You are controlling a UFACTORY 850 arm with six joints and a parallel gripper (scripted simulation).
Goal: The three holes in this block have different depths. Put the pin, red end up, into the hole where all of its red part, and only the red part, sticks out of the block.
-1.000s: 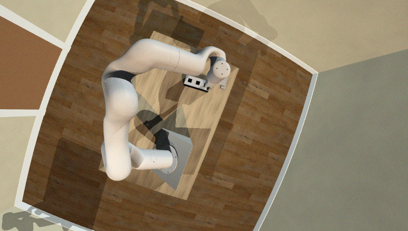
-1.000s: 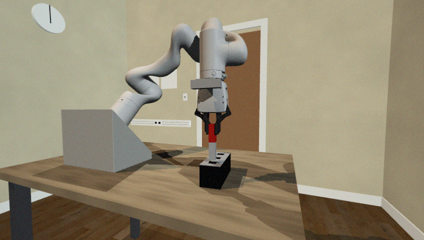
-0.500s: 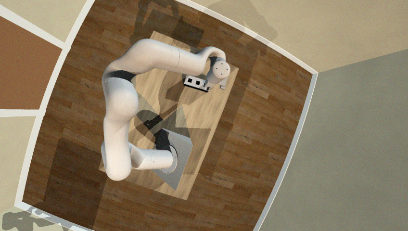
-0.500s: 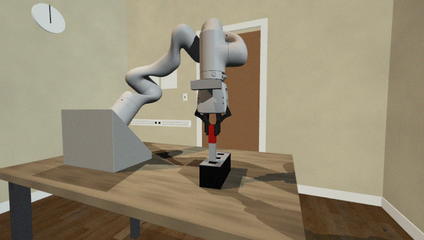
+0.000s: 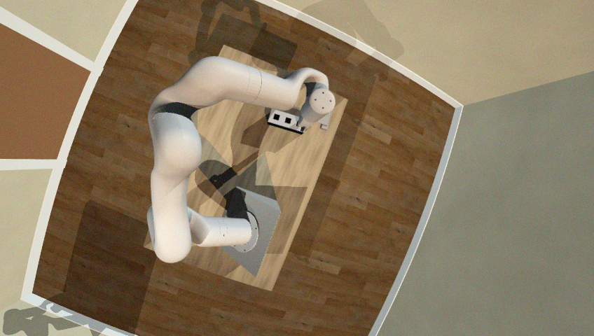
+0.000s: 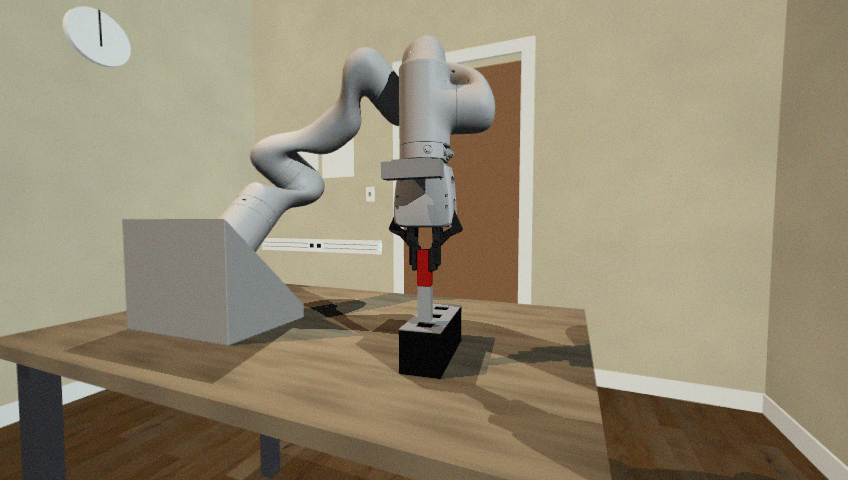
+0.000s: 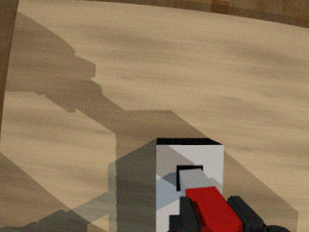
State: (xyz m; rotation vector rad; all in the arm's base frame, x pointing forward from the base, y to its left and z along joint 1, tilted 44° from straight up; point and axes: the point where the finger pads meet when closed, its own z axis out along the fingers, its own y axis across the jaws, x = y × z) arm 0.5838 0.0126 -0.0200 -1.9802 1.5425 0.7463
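A black block point(image 6: 429, 347) with a light top and three square holes in a row stands on the wooden table. It also shows in the overhead view point(image 5: 286, 121), where the wrist covers one end. My gripper point(image 6: 424, 255) points straight down over the block's near end and is shut on the red upper part of the pin point(image 6: 424, 285). The pin hangs upright, red end up. Its grey lower part reaches the mouth of the nearest hole, with much grey showing above the block. In the wrist view the red end point(image 7: 215, 219) sits between the dark fingers over the block.
The arm's grey wedge-shaped base point(image 6: 196, 279) stands at the table's back left. The table's right edge point(image 6: 589, 368) lies a short way beyond the block. A door and walls stand behind the table.
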